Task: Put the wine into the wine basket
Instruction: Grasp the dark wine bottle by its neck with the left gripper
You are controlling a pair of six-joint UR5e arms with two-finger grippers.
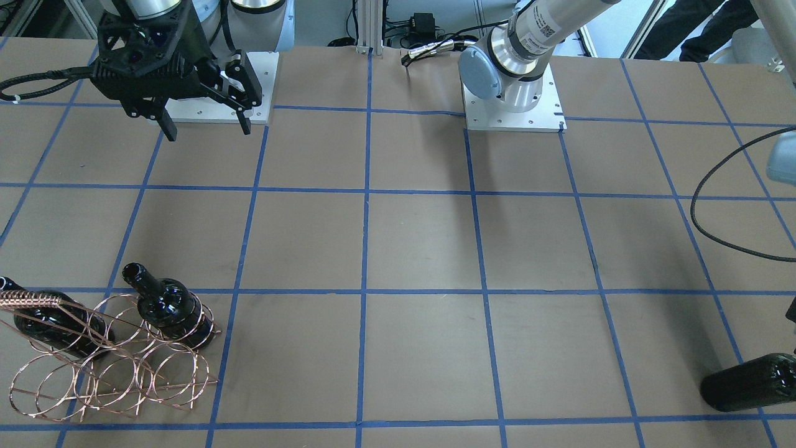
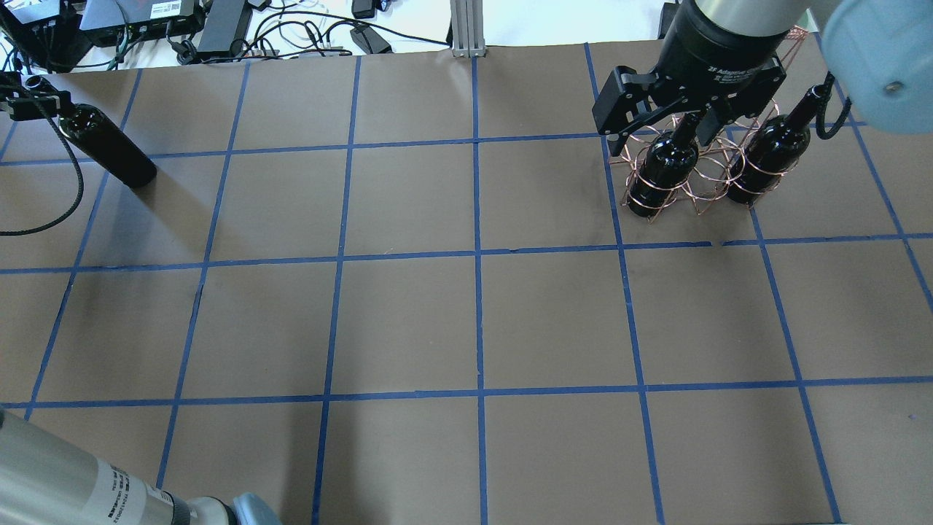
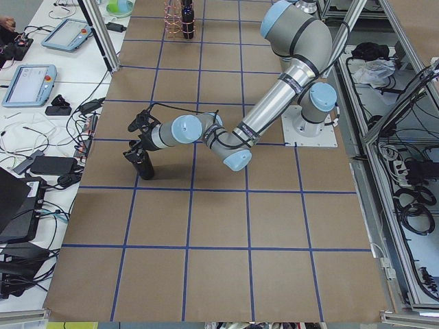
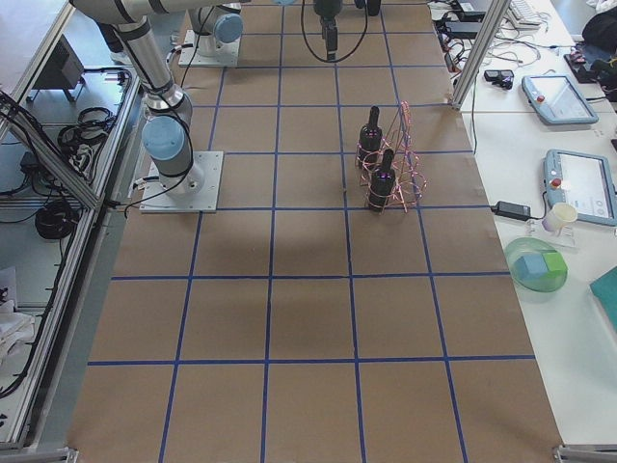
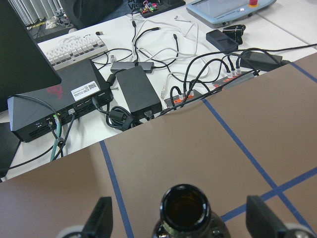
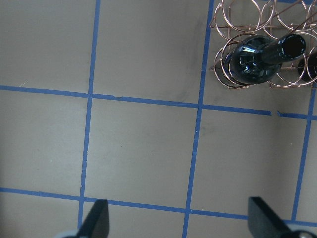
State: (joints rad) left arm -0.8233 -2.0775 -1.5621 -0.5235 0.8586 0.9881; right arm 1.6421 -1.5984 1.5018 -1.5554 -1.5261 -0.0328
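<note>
While L end effector (image 5: 182, 220) sits spread astride its mouth, wine (image 5: 184, 207) looks glossy near-black, upright; R end effector (image 1: 208, 130) spread.

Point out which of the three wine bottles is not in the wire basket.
The wine bottle standing alone at the table's left end, between the left gripper's open jaws. The other two bottles sit in the wine basket's rings.

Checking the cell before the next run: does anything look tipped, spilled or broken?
Nothing stands out. A bottle and a second bottle stand neck-up in the wine basket; the third bottle stands on the table, its mouth inside the open left gripper. The right gripper hangs open and empty.
</note>
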